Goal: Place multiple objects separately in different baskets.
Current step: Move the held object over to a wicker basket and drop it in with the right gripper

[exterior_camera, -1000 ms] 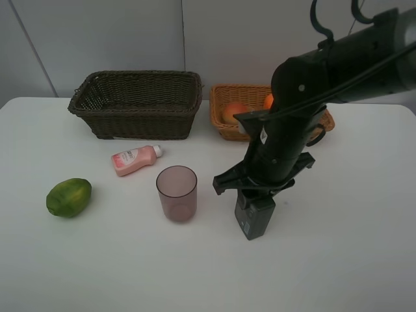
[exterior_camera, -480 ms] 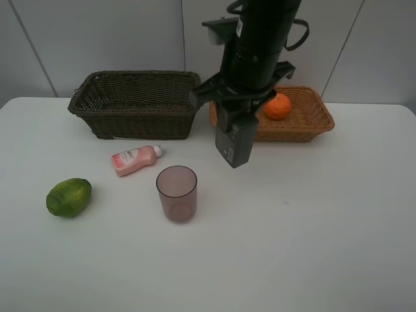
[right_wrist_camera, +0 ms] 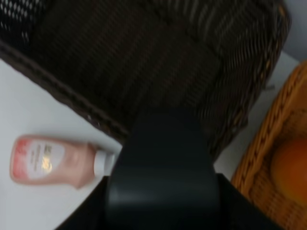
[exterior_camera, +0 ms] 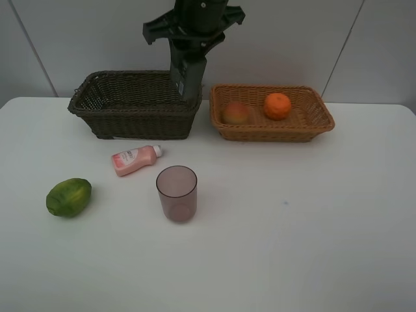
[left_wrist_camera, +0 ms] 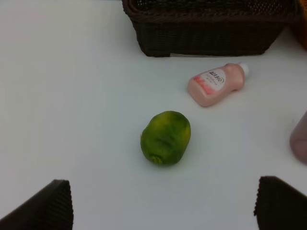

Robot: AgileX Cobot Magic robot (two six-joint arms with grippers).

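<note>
White table [exterior_camera: 338, 247] w/ pale grey panelled wall [exterior_camera: 97, 32] behind, soft even light, faint shadows.

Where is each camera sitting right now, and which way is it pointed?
Exterior high: mounted high in front, facing down across the table toward the back wall; right gripper holds a dark box above the dark basket.
Left wrist: above the table, aimed down at the green fruit; open left gripper, fingers at the frame edge.
Right wrist: looks down past the dark box into the dark basket; tan basket and reddish fruit alongside.
Shared: all three show the pink bottle and dark basket.
</note>
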